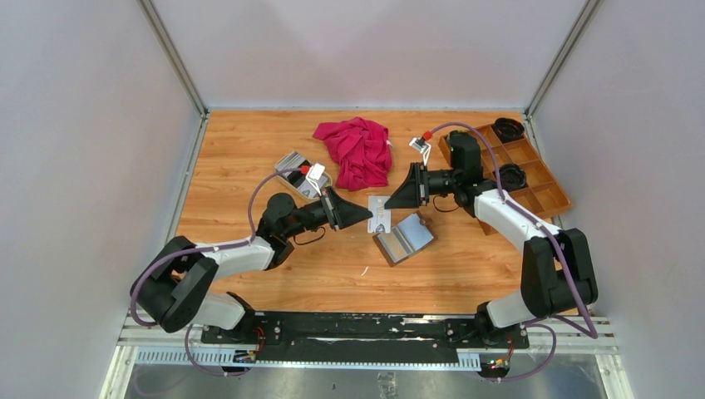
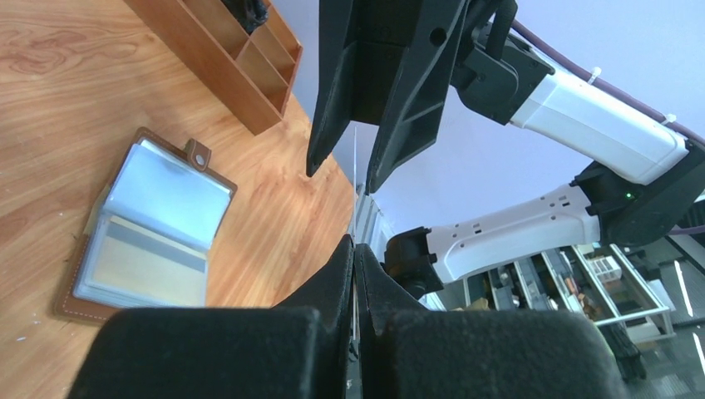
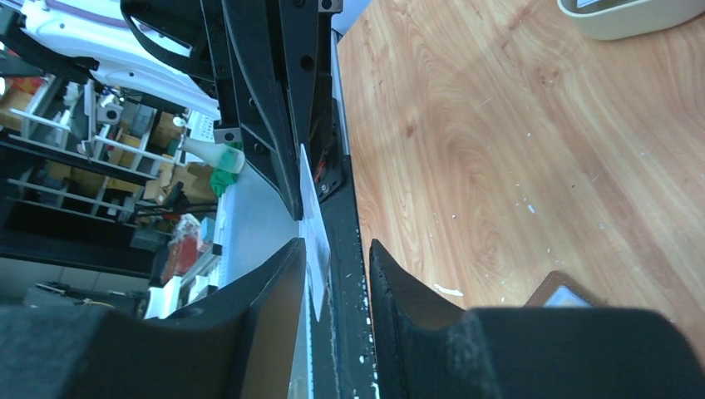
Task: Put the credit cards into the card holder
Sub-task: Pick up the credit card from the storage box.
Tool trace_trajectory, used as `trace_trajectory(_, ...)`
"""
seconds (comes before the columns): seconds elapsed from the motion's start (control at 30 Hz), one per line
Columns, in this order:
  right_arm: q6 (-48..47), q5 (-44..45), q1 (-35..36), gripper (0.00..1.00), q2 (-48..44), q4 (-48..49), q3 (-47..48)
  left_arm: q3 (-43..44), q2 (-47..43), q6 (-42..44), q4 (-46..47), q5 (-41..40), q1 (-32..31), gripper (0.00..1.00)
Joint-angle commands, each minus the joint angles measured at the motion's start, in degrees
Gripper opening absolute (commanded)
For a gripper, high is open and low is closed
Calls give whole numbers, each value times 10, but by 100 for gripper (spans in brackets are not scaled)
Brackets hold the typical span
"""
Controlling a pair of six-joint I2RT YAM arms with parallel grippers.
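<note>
My left gripper (image 1: 367,216) is shut on a white credit card (image 1: 380,215) and holds it flat above the table. In the left wrist view the card (image 2: 355,187) shows edge-on, rising from my shut left gripper (image 2: 355,246). My right gripper (image 1: 391,200) faces it, open, with its fingers on either side of the card's far end. In the right wrist view the card (image 3: 313,229) is between the open fingers of my right gripper (image 3: 337,243), close to the left one. The brown card holder (image 1: 405,238) lies open on the table just below the grippers, and it also shows in the left wrist view (image 2: 150,229).
A beige dish (image 1: 293,164) holding more cards sits left of a red cloth (image 1: 357,150). A wooden compartment tray (image 1: 540,187) stands at the right edge, behind my right arm. The dish rim also shows in the right wrist view (image 3: 623,17).
</note>
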Motion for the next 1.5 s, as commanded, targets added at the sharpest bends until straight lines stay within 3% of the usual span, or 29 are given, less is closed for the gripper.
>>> trace_trajectory(0.0,13,-17,9,35,6,12,5,-8,14,-3,41,-6,-11,0)
trace_trajectory(0.1,16,-20,9,28,7,15,6,-10,21,-4,47,-8,-17,0)
trace_trajectory(0.2,14,-35,9,7,9,22,7,-16,25,-7,57,-11,-19,0)
trace_trajectory(0.27,-15,-58,9,0,10,11,13,-23,25,-9,61,-16,-19,3)
trace_trajectory(0.37,-215,-92,6,0,11,-145,41,-40,4,1,39,-32,-19,23)
trace_trajectory(0.43,-313,-80,-9,0,9,-233,56,-51,-29,36,-13,-52,-19,44)
trace_trajectory(0.53,-381,-14,-36,0,-2,-295,56,-74,-97,88,-104,-92,-19,55)
trace_trajectory(0.67,-426,94,-54,0,-2,-339,43,-112,-164,111,-153,-128,-19,55)
trace_trajectory(0.93,-479,97,-99,0,62,-381,45,-131,-150,107,-152,-164,-65,56)
trace_trajectory(1.2,-547,105,-116,0,126,-466,83,-132,-131,125,-147,-266,-153,57)
trace_trajectory(1.47,-599,99,-135,0,146,-518,93,-127,-55,113,-72,-310,-203,57)
